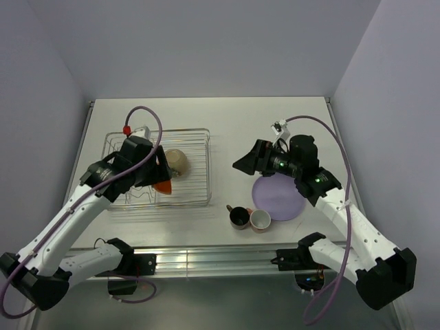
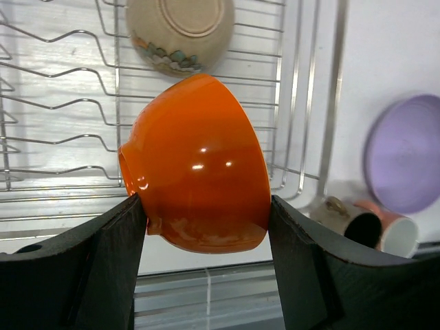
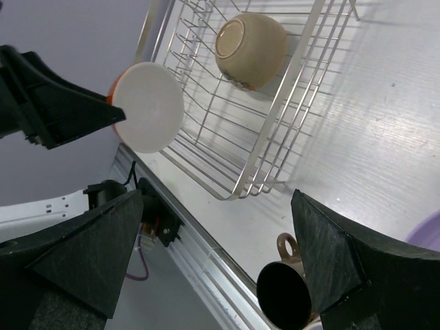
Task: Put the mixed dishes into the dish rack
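The step in hand is racking the orange bowl (image 2: 196, 165). The left gripper (image 2: 206, 213) is clamped on it, 1 jaw on the foot, the other across the rim. The bowl is tipped on its side over the near part of the dish rack (image 1: 199, 137). The beige bowl (image 2: 180, 31) lies in the rack just beyond the gripper, bottom up toward the wrist camera. Whether the orange bowl touches the wires yet, I cannot tell.

The next move, as I judge it, calls for lowering the bowl between the upright prongs, short of the beige bowl, and only then spreading the jaws.

The right gripper (image 3: 216, 199) stands wide open and holds nothing. The dark cup (image 3: 283, 299) is below it and the pink cup (image 1: 260, 220) is next to that. The lilac plate (image 1: 278, 196) lies under its wrist. These 3 dishes wait on the table (image 1: 227, 117).

The left wrist view shows the grip and the bowl's foot ring. The right wrist view alone shows its white inside, facing the right arm. From above, the left gripper hides most of the bowl, but there, as in the left wrist view, all 5 dishes appear together.
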You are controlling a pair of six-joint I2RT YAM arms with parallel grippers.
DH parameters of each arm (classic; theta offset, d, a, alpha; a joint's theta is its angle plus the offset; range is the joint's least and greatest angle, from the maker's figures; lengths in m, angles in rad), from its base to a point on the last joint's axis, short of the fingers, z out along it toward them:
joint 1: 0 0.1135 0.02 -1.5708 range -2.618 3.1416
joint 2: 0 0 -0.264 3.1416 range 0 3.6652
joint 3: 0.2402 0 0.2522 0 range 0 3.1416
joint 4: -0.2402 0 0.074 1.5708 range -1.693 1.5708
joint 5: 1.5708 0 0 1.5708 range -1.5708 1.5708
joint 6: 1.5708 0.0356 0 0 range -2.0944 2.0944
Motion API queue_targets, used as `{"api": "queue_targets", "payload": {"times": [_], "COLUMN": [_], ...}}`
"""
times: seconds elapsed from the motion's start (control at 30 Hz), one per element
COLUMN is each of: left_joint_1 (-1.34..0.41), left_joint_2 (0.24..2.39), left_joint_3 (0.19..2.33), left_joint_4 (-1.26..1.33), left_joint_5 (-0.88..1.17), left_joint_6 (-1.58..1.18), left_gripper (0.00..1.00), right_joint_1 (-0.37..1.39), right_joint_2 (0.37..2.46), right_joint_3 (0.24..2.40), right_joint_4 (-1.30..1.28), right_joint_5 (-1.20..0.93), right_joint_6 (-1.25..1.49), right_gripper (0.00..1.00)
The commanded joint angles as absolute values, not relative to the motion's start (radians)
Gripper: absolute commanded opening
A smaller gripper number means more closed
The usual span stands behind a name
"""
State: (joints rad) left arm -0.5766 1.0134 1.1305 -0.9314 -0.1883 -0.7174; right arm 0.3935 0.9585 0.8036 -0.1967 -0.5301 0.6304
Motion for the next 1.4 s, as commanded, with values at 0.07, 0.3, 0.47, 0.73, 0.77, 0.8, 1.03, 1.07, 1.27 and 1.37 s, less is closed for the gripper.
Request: {"api": "queue_targets", "payload": {"times": [0.07, 0.3, 0.47, 0.73, 0.77, 0.8, 1.03, 1.07, 1.27, 1.37], "left_joint_1": [-0.598, -0.678, -0.730, -0.785, -0.790, -0.795, -0.830, -0.834, -0.867, -0.871], "left_joint_2": [1.103, 1.264, 1.345, 1.477, 1.491, 1.517, 1.601, 1.606, 1.618, 1.605], "left_joint_3": [1.143, 1.190, 1.215, 1.235, 1.236, 1.241, 1.266, 1.266, 1.264, 1.247], "left_joint_4": [-0.908, -0.962, -0.974, -1.026, -1.037, -1.042, -1.057, -1.054, -1.048, -1.031], "left_joint_5": [-0.268, -0.383, -0.439, -0.508, -0.512, -0.515, -0.540, -0.538, -0.540, -0.532], "left_joint_6": [-0.696, -0.730, -0.762, -0.821, -0.824, -0.830, -0.870, -0.871, -0.894, -0.897], "left_gripper": [0.00, 0.00, 0.00, 0.00, 0.00, 0.00, 0.17, 0.25, 0.66, 0.74], "right_joint_1": [0.390, 0.390, 0.390, 0.399, 0.403, 0.420, 0.602, 0.636, 0.853, 0.879], "right_joint_2": [0.900, 0.842, 0.805, 0.735, 0.730, 0.723, 0.704, 0.707, 0.727, 0.729], "right_joint_3": [0.816, 0.776, 0.767, 0.738, 0.736, 0.733, 0.759, 0.767, 0.790, 0.782], "right_joint_4": [-0.259, -0.299, -0.368, -0.478, -0.497, -0.511, -0.687, -0.713, -0.842, -0.853], "right_joint_5": [-0.483, -0.473, -0.417, -0.364, -0.344, -0.300, -0.019, 0.029, 0.281, 0.304], "right_joint_6": [0.575, 0.563, 0.528, 0.520, 0.525, 0.526, 0.589, 0.632, 0.801, 0.815], "right_gripper": [0.96, 0.96, 0.96, 0.96, 0.96, 0.96, 0.95, 0.94, 0.91, 0.90]}}
